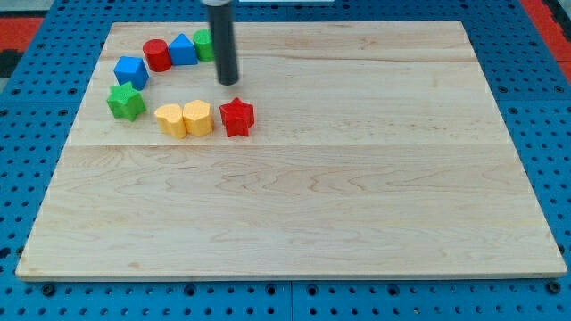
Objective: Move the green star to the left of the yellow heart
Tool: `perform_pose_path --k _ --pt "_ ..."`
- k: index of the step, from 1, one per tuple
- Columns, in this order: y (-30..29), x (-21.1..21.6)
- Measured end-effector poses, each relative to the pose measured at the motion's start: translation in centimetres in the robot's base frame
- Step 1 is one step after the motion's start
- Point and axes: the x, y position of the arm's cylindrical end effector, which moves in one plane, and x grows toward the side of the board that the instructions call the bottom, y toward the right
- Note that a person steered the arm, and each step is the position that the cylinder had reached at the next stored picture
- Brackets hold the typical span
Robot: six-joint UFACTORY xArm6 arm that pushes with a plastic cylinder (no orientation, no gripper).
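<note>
The green star (126,101) lies near the board's left edge, below the blue cube (131,70). The yellow heart (198,117) sits to the star's right, with a yellow hexagon-like block (170,119) touching its right side. A red star (236,116) lies just right of that block. My tip (228,82) is above the red star and the heart, clear of both, well right of the green star.
A red cylinder (158,54), a blue block (183,49) and a green block (204,44) form an arc at the view's top left; the rod partly hides the green one. The wooden board (357,196) lies on a blue pegboard.
</note>
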Motion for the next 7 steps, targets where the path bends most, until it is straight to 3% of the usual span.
perform_pose_path --k 2,5,7 --pt "-5.6 -3.0" --pt "-11.0 -3.5" --pt "-11.0 1.4"
